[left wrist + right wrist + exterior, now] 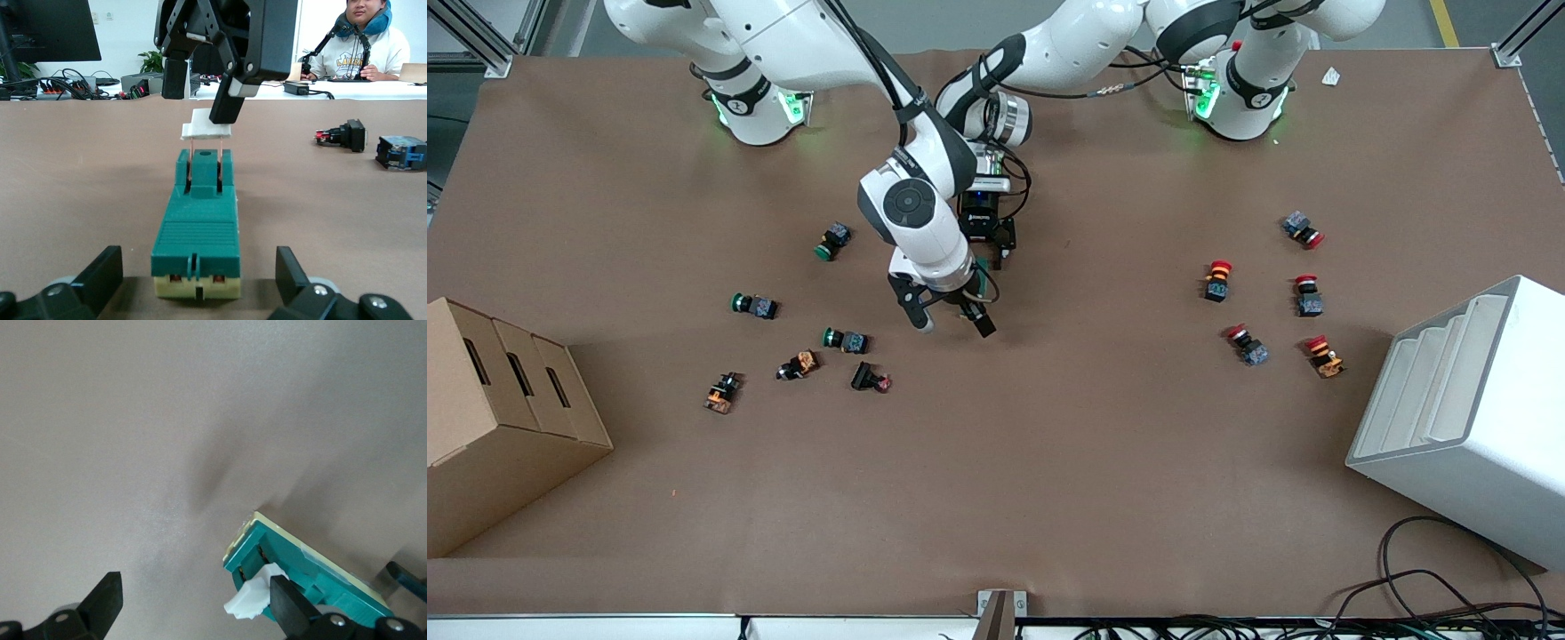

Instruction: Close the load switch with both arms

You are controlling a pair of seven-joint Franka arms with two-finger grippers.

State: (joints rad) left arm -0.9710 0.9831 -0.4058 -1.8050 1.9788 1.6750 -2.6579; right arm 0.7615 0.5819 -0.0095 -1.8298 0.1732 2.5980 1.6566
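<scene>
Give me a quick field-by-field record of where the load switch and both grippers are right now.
load switch: flat on the table mid-way between the arms, white handle raised
left gripper: open, low, fingers either side of the switch's cream end, not touching
right gripper: open, one finger against the white handle
push-buttons: green-capped toward the right arm's end, red-capped toward the left arm's end

I am looking at a dark green load switch [197, 230] showing a cream base and white handle [207, 125], black grippers [199, 67] on white arms [925, 222], a brown table [1049, 462], and red-capped push-buttons [1217, 279].
</scene>
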